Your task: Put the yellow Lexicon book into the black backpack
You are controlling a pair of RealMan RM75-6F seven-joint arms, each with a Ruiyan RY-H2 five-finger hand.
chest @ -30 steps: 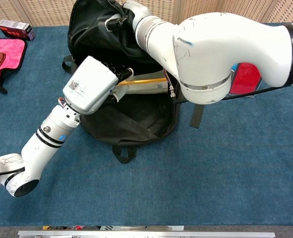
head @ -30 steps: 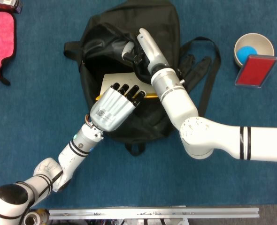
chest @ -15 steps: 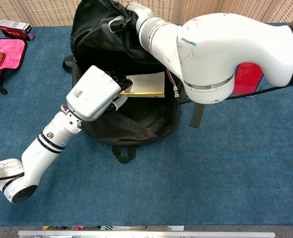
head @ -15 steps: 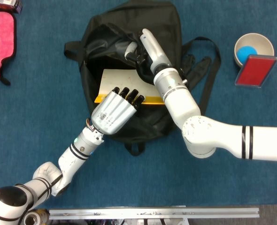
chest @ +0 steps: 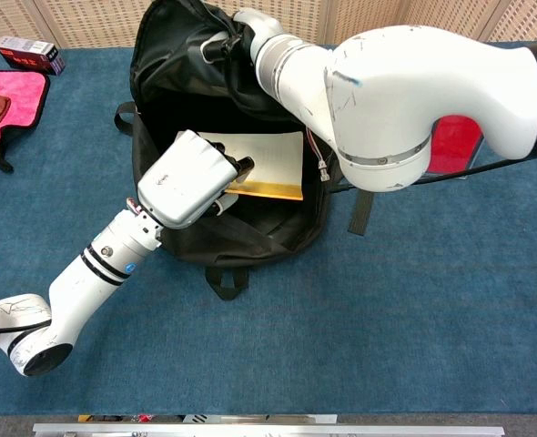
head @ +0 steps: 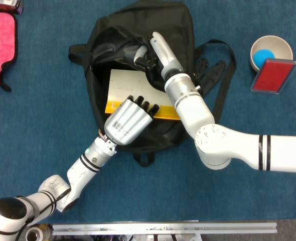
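Left hand (head: 129, 120) fingers curled over near edge of yellow Lexicon book (head: 133, 90), long axis across frame, half inside black backpack (head: 178, 30); right hand (head: 155, 50) grips flap open.

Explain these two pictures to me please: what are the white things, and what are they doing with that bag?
They are a robot's two arms, each ending in a mechanical hand. One picture looks down from its head, the other out from its chest. On the blue table lies an open black backpack. The right hand grips the bag's upper flap, holding the opening wide. The left hand has its fingers on the near edge of the yellow Lexicon book, which lies in the opening. Off to the side sit a pink cloth, a cup with a blue ball, and a red case.
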